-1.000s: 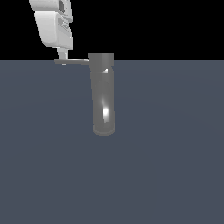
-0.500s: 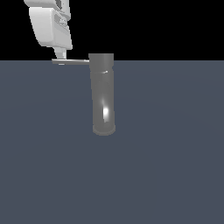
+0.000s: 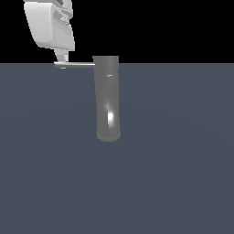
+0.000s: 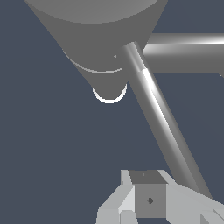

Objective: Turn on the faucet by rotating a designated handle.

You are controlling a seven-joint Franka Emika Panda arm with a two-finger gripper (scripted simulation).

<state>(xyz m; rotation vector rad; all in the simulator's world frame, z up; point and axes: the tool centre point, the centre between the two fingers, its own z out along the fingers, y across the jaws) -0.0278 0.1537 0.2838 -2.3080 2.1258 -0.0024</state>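
One broad slate-grey floor [image 3: 173, 183] filled the lower part of the exterior view, and the faucet [image 3: 108, 98] stood upright on it near the middle, a tall grey cylinder with a darker cap, a slightly flared base and a bright glint low on its body. Above and toward the exterior view's left hung the white gripper [image 3: 62, 58], its bulky body reaching out of the top of the picture and its narrow fingertips coming down to the far end of the handle [image 3: 75, 65]. That handle was a thin grey rod sticking out level from the cylinder's top toward the exterior view's left, and its free end lay right at the fingertips, seemingly touching them. In the wrist view the rod [image 4: 159, 120] ran slantwise from the faucet's top [image 4: 94, 39] to pass close beside one pale finger [image 4: 144, 199]. Whether the fingers were spread or pinching the rod I could not tell.
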